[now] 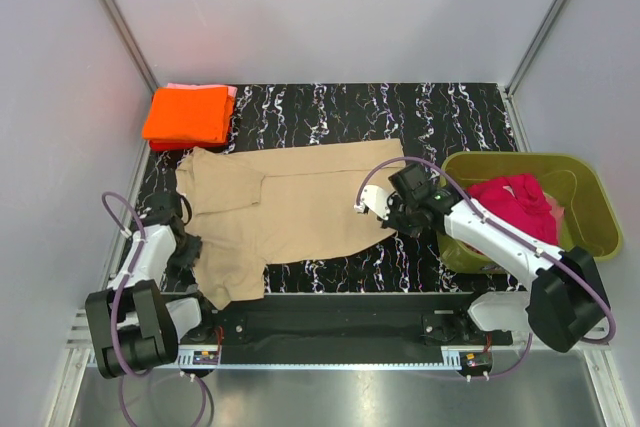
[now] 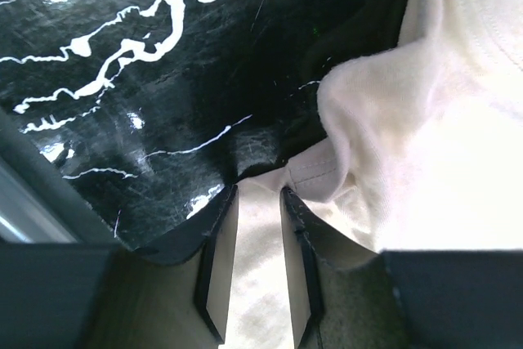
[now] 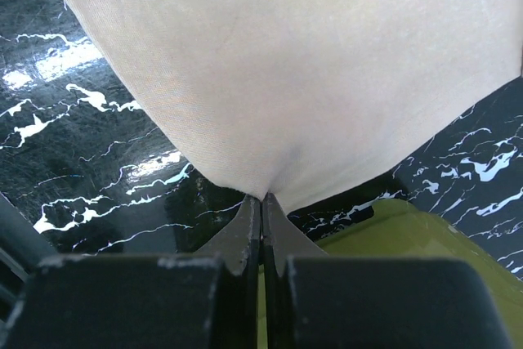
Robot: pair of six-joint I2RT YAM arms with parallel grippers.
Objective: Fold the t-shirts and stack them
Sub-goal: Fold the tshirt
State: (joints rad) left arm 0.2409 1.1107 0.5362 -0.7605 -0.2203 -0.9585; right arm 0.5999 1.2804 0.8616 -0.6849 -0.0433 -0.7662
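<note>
The tan-beige t-shirt (image 1: 290, 202) lies spread on the black marbled mat (image 1: 400, 112). My left gripper (image 1: 188, 239) is at its left sleeve; in the left wrist view (image 2: 260, 192) the jaws stand narrowly apart with tan cloth (image 2: 425, 145) filling the gap. My right gripper (image 1: 383, 213) is shut on the shirt's right edge, and in the right wrist view (image 3: 262, 196) the cloth (image 3: 302, 63) pulls up to a point at the tips. A folded orange t-shirt (image 1: 188, 114) tops a stack at the back left, with a pink edge (image 1: 232, 93) showing. A magenta-red t-shirt (image 1: 515, 202) lies in the tub.
The olive-green tub (image 1: 590, 182) stands at the right, close behind my right arm; its rim also shows in the right wrist view (image 3: 392, 234). Grey walls enclose the mat on three sides. A metal rail (image 1: 330, 332) runs along the near edge.
</note>
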